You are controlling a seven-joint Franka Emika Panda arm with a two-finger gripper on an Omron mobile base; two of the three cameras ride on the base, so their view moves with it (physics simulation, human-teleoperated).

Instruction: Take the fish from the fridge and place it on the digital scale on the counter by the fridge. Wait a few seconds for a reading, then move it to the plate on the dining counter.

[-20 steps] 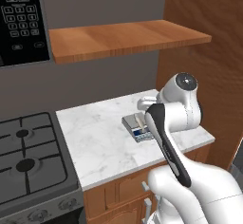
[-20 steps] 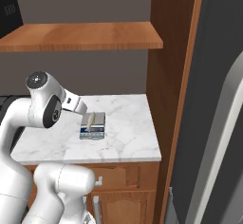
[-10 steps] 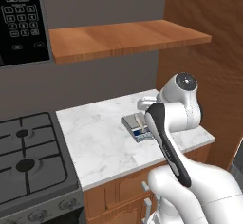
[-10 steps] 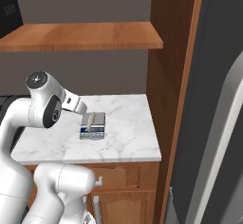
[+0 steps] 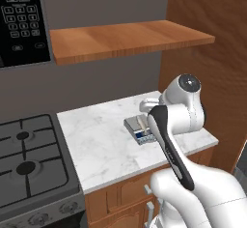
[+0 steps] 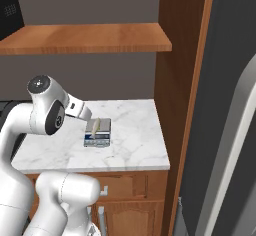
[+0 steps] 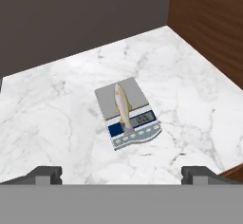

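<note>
now one fish (image 7: 122, 106) lies flat along the middle of one digital scale (image 7: 127, 113), slender, tan-grey with a paler belly, pointed at both ends; its tail end reaches over the blue-and-white display strip at the scale's front edge. the scale is a low grey rectangular box with a dull metal top and a rounded front lip carrying a row of small buttons. it sits on the counter (image 7: 57, 109), a smooth white marble slab with faint grey veins, set over brown wood cabinets (image 6: 131, 187) with silver handles. in the hand view the gripper (image 7: 122, 174) hangs back from the scale with its two dark square fingertips (image 7: 46, 174) spread wide, nothing between them, fish and scale well apart from both tips. from the left base view one flat wooden shelf (image 5: 130, 39) runs above the counter, a black gas stove (image 5: 29, 160) with two round burners visible adjoins the marble's left edge, and a black keypad panel (image 5: 21, 19) hangs above it. in the right base view a tall wood panel (image 6: 182, 80) stands beside the counter, then the grey steel fridge (image 6: 227, 130) with one long pale curved handle.
</note>
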